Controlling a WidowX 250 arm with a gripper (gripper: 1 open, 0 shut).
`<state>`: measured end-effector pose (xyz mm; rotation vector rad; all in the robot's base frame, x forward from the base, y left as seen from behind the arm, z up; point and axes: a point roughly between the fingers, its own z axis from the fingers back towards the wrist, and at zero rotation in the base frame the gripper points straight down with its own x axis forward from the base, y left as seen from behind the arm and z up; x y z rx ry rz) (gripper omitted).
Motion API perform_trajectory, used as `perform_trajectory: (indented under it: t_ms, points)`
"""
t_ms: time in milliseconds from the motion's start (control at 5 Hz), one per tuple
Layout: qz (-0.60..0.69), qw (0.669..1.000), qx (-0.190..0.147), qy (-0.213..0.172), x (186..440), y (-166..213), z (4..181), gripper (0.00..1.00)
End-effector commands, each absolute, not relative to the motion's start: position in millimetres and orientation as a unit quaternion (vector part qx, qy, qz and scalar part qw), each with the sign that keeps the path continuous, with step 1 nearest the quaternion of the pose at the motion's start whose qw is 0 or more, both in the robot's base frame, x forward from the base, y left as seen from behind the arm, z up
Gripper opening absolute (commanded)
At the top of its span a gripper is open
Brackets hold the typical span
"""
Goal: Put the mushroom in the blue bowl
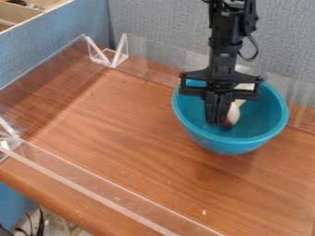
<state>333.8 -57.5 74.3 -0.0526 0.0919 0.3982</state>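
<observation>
Blue bowl (197,125) w/ gripper (226,118) beside mushroom (234,112) inside

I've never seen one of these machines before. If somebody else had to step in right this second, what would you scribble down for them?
Gripper: pointing straight down into the blue bowl, fingers closed, beside the mushroom.
Mushroom: inside the bowl, low down at the fingertips. I can't tell whether it touches the bottom.
Bowl: upright on the wooden table, near the right edge.
Done: the mushroom has been carried into the bowl.
Left: lift the arm straight up clear of the rim.
</observation>
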Motion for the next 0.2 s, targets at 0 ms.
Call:
perform_trajectory:
  t_ms: [0]
  points:
    - [0.180, 0.983, -0.042, 0.001, 337.2, -65.1, 104.8, 0.00]
